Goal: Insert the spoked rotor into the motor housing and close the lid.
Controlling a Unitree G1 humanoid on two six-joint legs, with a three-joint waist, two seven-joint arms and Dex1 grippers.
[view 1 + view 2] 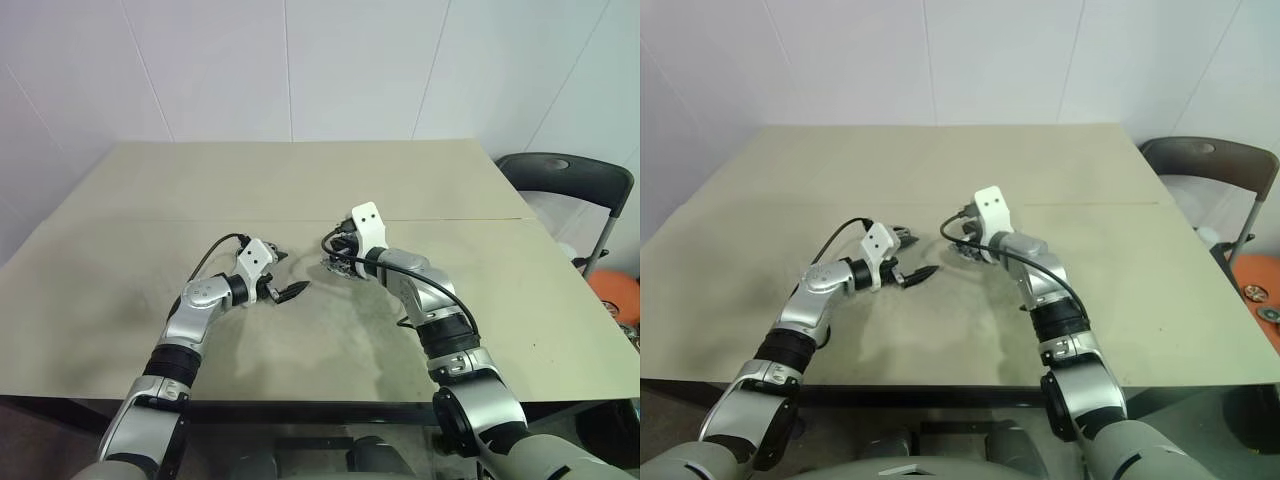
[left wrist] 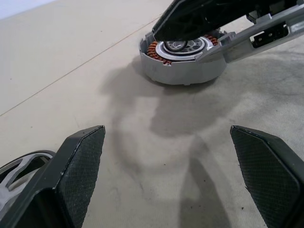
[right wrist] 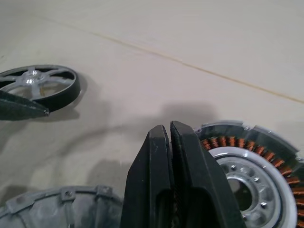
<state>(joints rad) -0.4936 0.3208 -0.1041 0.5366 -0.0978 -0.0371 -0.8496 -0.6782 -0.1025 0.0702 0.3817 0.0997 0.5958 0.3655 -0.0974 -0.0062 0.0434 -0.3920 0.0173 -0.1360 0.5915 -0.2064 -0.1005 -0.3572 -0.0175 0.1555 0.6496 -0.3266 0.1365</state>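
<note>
The motor housing [image 2: 183, 59] is sitting on the table [image 1: 300, 180] near its middle, roughly midway between the left and right edges, directly under the tip of the right claw [image 3: 173, 142]. The right wrist view is showing that claw's two black fingers pressed flat together, clenched on nothing, with the housing just beyond and beside their tips; whether the tips are touching its rim cannot be told. The housing is lying flat with its round opening facing up, so its axis is standing upright and anything entering it has to come down from above.

The spoked rotor [image 3: 40, 88] is lying flat on the table a short way from the housing, near the middle, just beside one finger of the left claw [image 2: 175, 180]. That claw is standing released, its textured pads wide apart, pointing across the table at the housing. The left arm is therefore the nearer one to the rotor, and the right arm the nearer one to the housing.

The housing is a squat, pale grey metal drum, ringed inside with copper-orange windings around a silvery hub with small holes. The rotor is a thin wheel, dark-rimmed, with shiny silver spokes. A grey, ribbed round part [image 3: 61, 204], possibly the lid, is lying near the right claw.
</note>
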